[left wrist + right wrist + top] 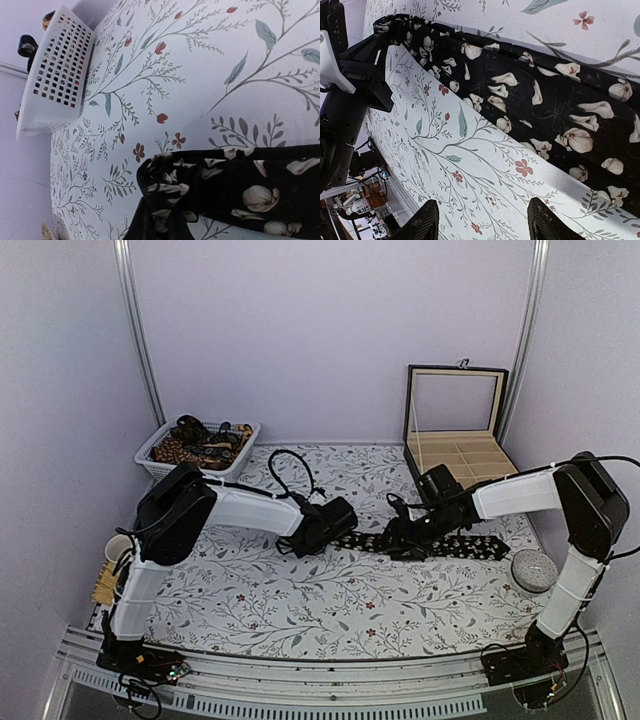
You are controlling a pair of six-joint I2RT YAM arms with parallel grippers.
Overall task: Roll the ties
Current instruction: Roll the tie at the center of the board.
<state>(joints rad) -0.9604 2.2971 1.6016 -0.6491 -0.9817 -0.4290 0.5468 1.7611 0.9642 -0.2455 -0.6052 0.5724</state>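
A black tie (460, 546) with pale flower prints lies flat across the middle of the floral tablecloth. My left gripper (340, 526) is at its left, narrow end. In the left wrist view that end (167, 182) is curled into a small first turn, and my left gripper (160, 222) is shut on it. My right gripper (405, 538) is over the tie's middle. In the right wrist view it (485, 222) is open and empty, hovering over bare cloth just beside the tie (545, 100). More ties fill the white basket (160, 462).
The white basket stands at the back left and shows in the left wrist view (55, 70). An open black compartment box (455, 445) stands at the back right. A grey round object (533, 570) lies near the right arm. A white cup (118, 548) sits at the left edge.
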